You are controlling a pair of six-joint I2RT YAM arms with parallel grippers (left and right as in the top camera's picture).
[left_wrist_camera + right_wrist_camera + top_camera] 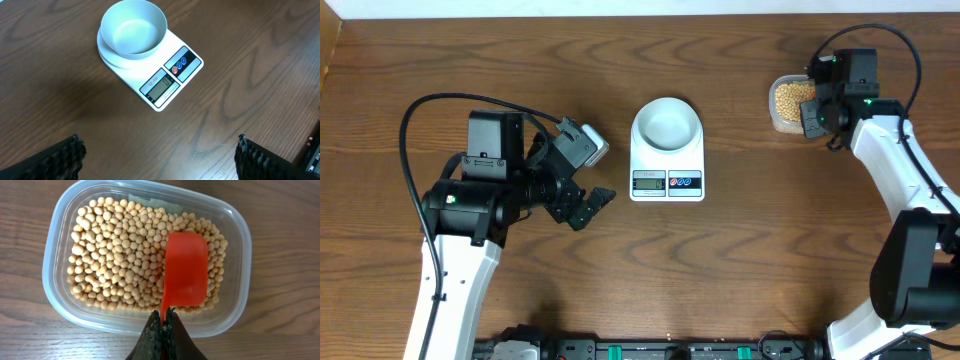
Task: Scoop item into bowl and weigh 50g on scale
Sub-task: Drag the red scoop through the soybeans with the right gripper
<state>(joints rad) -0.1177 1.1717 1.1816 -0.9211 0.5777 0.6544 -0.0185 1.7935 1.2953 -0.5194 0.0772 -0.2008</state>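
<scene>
The right gripper [163,323] is clamped on the thin handle of a red scoop [186,272]. Its cup lies over the beans [120,255] in the clear container [54,265] at the far right of the table [520,60]. The cup looks empty and sits toward one side of the container; I cannot tell whether it touches the beans. The bowl [134,32] stands empty on the far end of the scale [175,50], mid-table and well apart from the container. The left gripper [588,207] hovers left of the scale and nearer, fingers wide apart, holding nothing.

The step in hand seems to be loading the scoop. To do it well, the cup's lip should tip down and push into the thick of the beans. It should then level before lifting, so none roll off on the way across to the bowl. A modest load is wiser than a heaped one, since small pours make it easier to stop at 50g. The light container may slide under the push. The display [161,88] reads 0.
</scene>
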